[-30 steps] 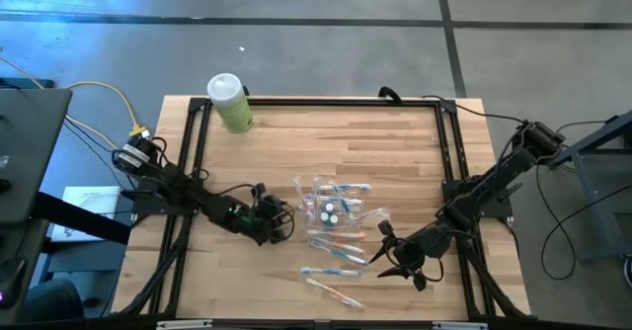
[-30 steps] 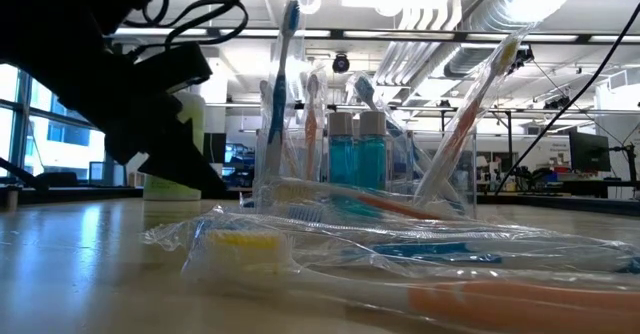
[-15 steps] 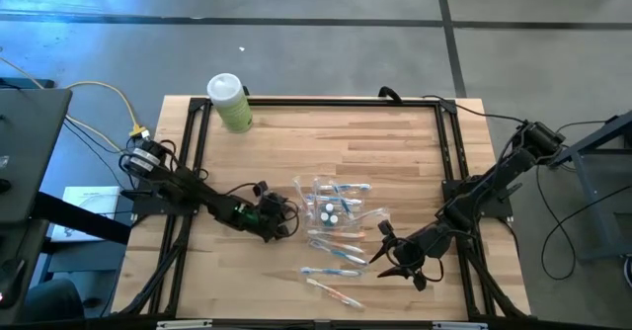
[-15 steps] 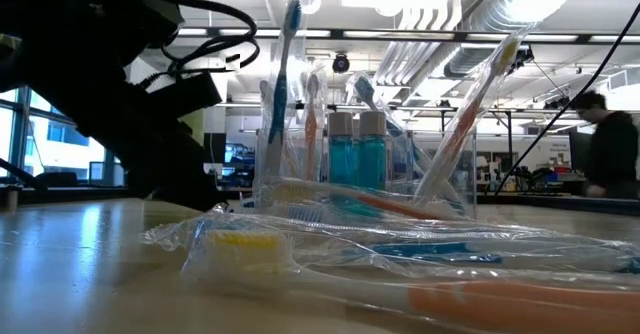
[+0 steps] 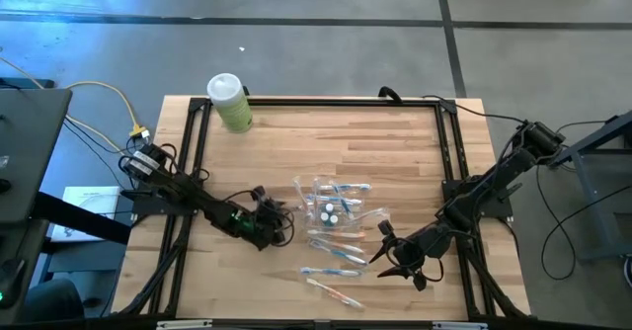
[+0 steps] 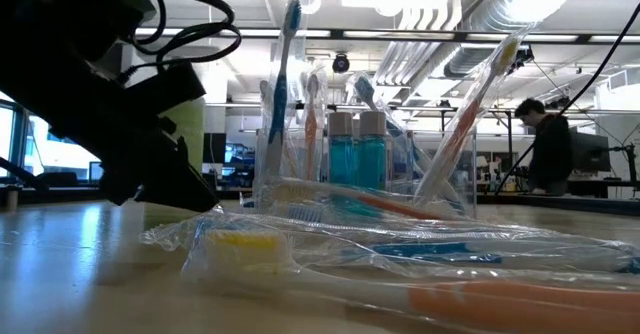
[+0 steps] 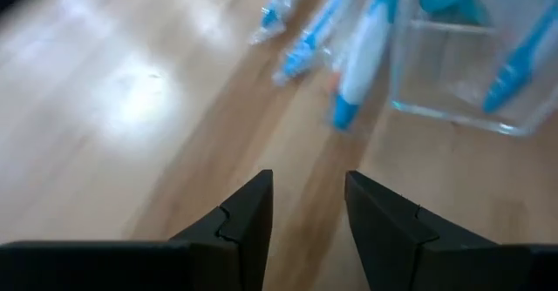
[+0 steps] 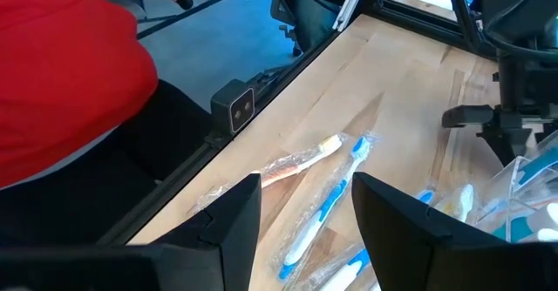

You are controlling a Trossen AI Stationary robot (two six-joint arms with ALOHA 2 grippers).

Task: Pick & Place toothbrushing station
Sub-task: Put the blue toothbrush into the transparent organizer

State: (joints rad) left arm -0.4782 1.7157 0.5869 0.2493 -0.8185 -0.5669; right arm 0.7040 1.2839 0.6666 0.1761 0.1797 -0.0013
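Observation:
The toothbrushing station (image 5: 331, 207) is a clear plastic holder standing on the wooden table, with upright blue and orange toothbrushes and blue white-capped tubes (image 6: 357, 154). Wrapped toothbrushes (image 5: 336, 249) lie flat on the table near it. My left gripper (image 5: 280, 223) is open just left of the station and low over the wood. In its wrist view (image 7: 307, 186) nothing is between the fingers, and the holder (image 7: 471, 73) lies ahead. My right gripper (image 5: 387, 252) hangs open to the right of the wrapped brushes (image 8: 327, 206), also empty (image 8: 307, 186).
A pale green white-capped bottle (image 5: 229, 103) stands at the far left corner. A black frame (image 5: 195, 142) runs along the table's edges. A person in red (image 8: 61, 82) is by the near edge, and another stands in the room beyond (image 6: 548, 146).
My left gripper has dipped slightly toward the table beside the station, still open. A person in the room behind has walked leftward in the low view. My right arm has kept still.

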